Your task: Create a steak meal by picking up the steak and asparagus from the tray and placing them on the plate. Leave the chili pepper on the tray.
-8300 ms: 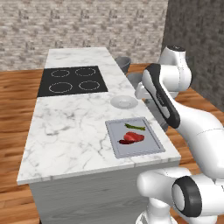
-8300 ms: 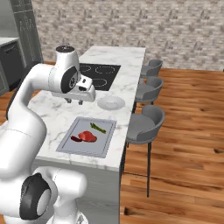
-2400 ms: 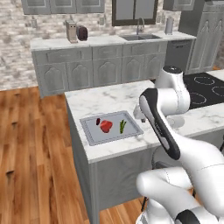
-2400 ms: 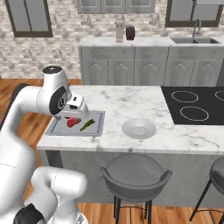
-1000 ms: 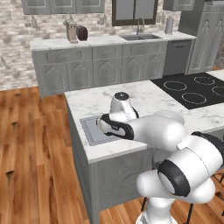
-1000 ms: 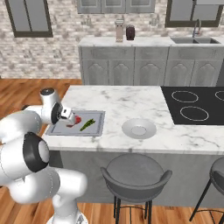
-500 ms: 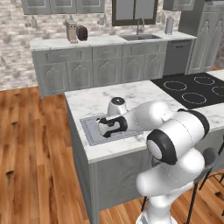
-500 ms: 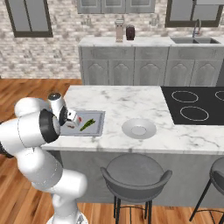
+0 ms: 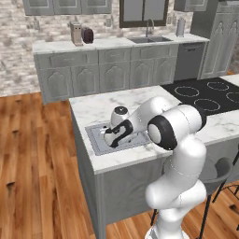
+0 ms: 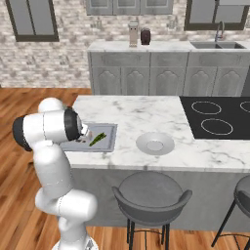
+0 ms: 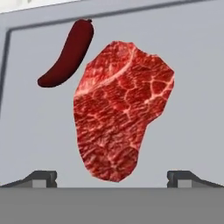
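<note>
Steak [image 11: 120, 111]: flat on the grey floor of the tray, a bright red marbled slab lying lengthwise in the hand view, its narrow end toward the finger tips.
Chili pepper [image 11: 66, 53]: dark red curved pod just beside the steak's upper left edge, apart from it by a thin strip of tray.
Asparagus [image 10: 97, 138]: short green spear lying on the tray's right part in the right base view, uncovered by the arm.
Tray [image 10: 108, 140]: grey rectangle with a low rim, on the marble island near its end; its raised edge shows along the top and left of the hand view.
Gripper [image 11: 112, 176]: spread wide, one dark tip low on each side of the steak's near end, nothing between them; it hangs low above the tray, pointing down at the meat.
Arm: bent down over the tray, hiding the steak in both base views.
Plate [image 10: 155, 143]: small round white dish on the island, well apart from the tray, toward the cooktop; it holds no food.
Cooktop [image 10: 218, 117]: black, with ring burners, in the middle part of the island.
Stool [image 10: 150, 195]: grey seat in front of the island, below the plate.
</note>
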Controlling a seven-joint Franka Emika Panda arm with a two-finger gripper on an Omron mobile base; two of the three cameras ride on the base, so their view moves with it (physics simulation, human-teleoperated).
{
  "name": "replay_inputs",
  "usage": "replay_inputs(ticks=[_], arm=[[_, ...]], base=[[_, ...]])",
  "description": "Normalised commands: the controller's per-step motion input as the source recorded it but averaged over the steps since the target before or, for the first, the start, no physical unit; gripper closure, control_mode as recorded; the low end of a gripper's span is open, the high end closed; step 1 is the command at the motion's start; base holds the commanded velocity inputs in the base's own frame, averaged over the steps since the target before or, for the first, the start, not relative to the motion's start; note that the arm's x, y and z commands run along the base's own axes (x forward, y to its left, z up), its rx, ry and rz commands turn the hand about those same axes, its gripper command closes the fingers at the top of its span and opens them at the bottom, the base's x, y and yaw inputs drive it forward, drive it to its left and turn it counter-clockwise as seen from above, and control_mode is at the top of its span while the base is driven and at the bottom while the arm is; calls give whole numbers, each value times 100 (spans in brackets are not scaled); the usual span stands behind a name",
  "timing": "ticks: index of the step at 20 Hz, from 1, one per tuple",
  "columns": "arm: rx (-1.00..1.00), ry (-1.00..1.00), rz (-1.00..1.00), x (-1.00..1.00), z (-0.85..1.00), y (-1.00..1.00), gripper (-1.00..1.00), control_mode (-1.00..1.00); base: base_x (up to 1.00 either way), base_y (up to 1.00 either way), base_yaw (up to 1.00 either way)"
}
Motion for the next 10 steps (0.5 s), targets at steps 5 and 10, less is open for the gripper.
replay_inputs(ticks=[5, 10], arm=[[0, 0, 0, 50, -28, 7, -100, -100], [0, 0, -2, 38, -31, 3, 100, -100]], base=[[0, 0, 0], [0, 0, 0]])
